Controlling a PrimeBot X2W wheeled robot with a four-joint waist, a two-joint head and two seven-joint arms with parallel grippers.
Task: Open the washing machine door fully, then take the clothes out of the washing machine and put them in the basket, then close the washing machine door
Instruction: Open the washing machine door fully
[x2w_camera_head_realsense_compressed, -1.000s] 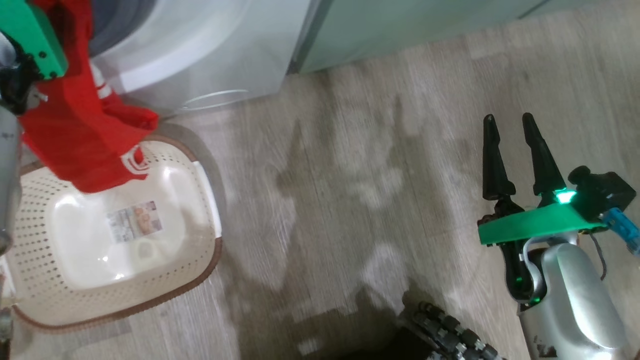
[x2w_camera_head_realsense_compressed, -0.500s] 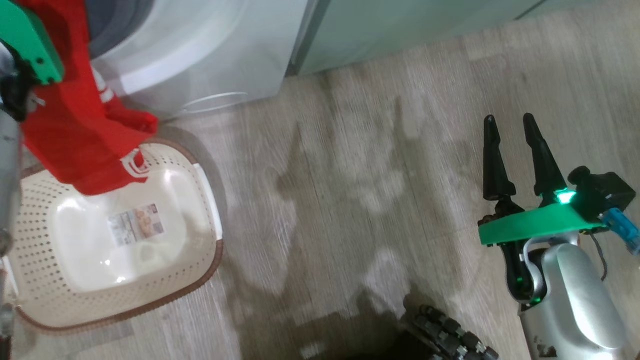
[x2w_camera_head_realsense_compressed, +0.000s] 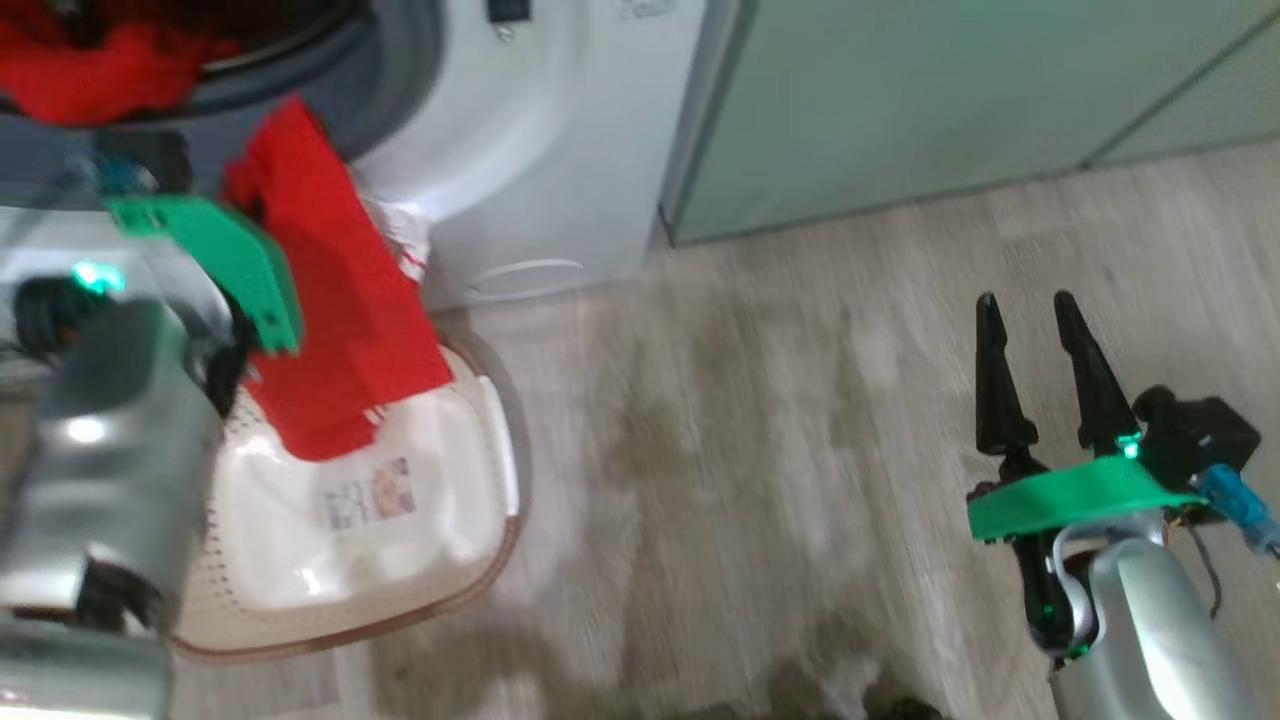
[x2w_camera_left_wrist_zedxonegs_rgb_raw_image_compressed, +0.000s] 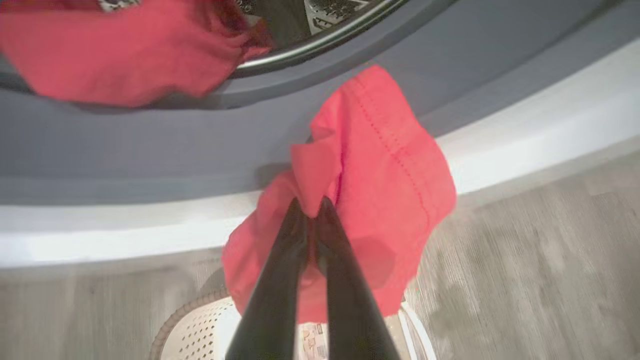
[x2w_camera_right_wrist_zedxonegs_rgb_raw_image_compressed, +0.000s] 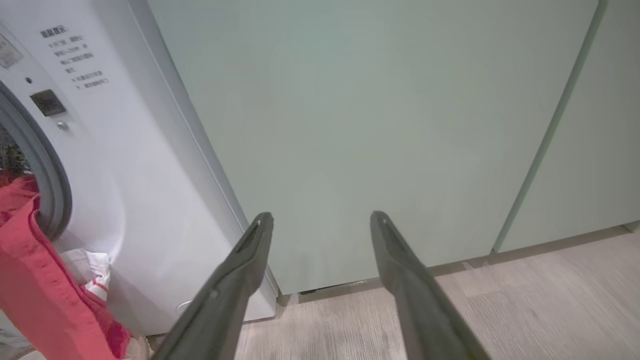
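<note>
Three views, itemised.

**Head view**
- Washing machine (x2w_camera_head_realsense_compressed: 540, 170): white front at 11 o'clock, mouth open.
- Clothes (x2w_camera_head_realsense_compressed: 340, 330): red, hanging at 10 o'clock ahead of the left arm (x2w_camera_head_realsense_compressed: 110, 440). The lower edge is over the basket (x2w_camera_head_realsense_compressed: 300, 560); whether it touches cannot be told. More red cloth lies in the machine's mouth at 11 o'clock; whether it is the same garment cannot be told.
- Basket: at 8 o'clock on the floor (x2w_camera_head_realsense_compressed: 750, 450), just below the machine's mouth. Judged placed there so lifted cloth needs little travel.
- Right gripper (x2w_camera_head_realsense_compressed: 1025, 298): at 4 o'clock, well apart from the work, fingers spread, holding nothing. Judged parked clear of the left arm.

**Left wrist view**
- Left gripper (x2w_camera_left_wrist_zedxonegs_rgb_raw_image_compressed: 312, 207): clenched on a bunched fold of the clothes at centre. The cloth falls toward 5 o'clock, with the basket rim at 6 o'clock beneath. A pinch on a fold is judged to be less likely to slip.
- Seal (x2w_camera_left_wrist_zedxonegs_rgb_raw_image_compressed: 150, 150): grey, at 9 o'clock.
- Drum (x2w_camera_left_wrist_zedxonegs_rgb_raw_image_compressed: 330, 10): steel, at 12 o'clock, with red cloth resting at 10 o'clock.

**Right wrist view**
- Right gripper: released and empty, pointing at the pale green cabinets (x2w_camera_right_wrist_zedxonegs_rgb_raw_image_compressed: 400, 100).
- Washing machine: at 9 o'clock, with red cloth trailing at 8 o'clock.

**Status (judged)**
- Transfer to the basket is in hand.
- The cloth at the mouth could snag on the seal.
</note>
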